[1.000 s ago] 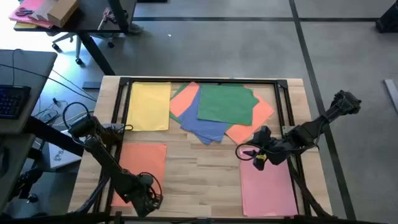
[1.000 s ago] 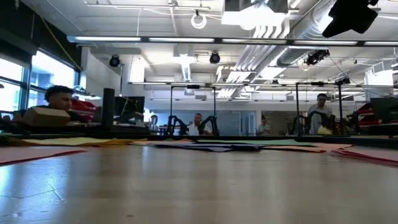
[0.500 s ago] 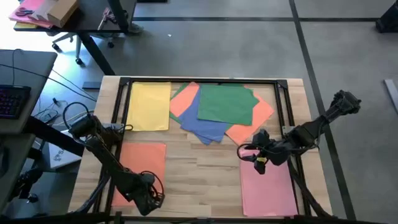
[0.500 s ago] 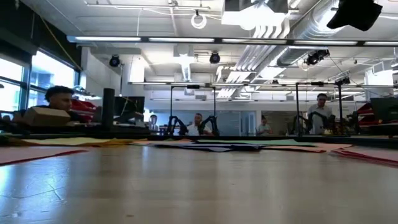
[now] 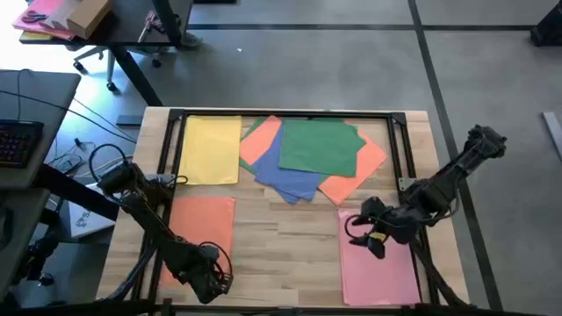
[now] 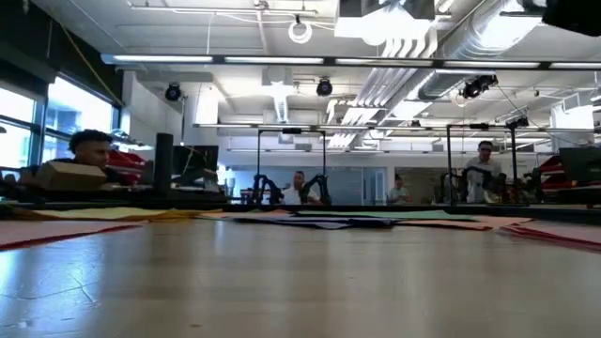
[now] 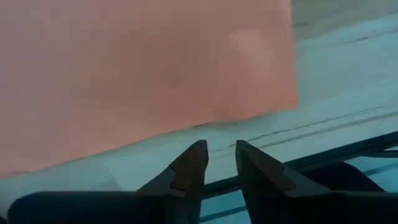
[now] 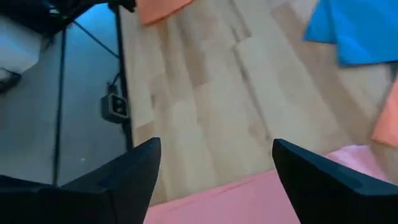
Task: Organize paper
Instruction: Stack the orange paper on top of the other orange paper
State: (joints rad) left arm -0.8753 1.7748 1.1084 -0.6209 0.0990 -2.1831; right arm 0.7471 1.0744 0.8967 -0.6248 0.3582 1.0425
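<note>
Paper everywhere on this wooden counter (image 5: pixel 290 230), so let's sweep across from the left side. Left end effector (image 5: pixel 213 283) sits down at the near-left corner, its fingers (image 7: pixel 189 173) drawn narrow with only a slim gap between them and nothing held, parked just off the near edge of an orange sheet (image 5: pixel 200 233) that lies flat on the near-left part of the counter. Behind that, at the far left, a yellow sheet (image 5: pixel 211 150) lies square inside the black frame (image 5: pixel 290 113). Moving to the middle: a loose overlapping pile, with a green sheet (image 5: pixel 318 146) on top, a blue sheet (image 5: pixel 290 181) poking out beneath it toward the near side, and orange sheets (image 5: pixel 356 171) fanning out on either side. On to the right: a pink sheet (image 5: pixel 378 268) lies flat at the near right, and the right end effector (image 5: pixel 362 236) hovers over its far edge, fingers (image 8: pixel 134 168) spread wide and empty, pink paper and bare wood showing between them. From table height the sheets appear only as thin coloured slivers, with people standing in the room beyond.
</note>
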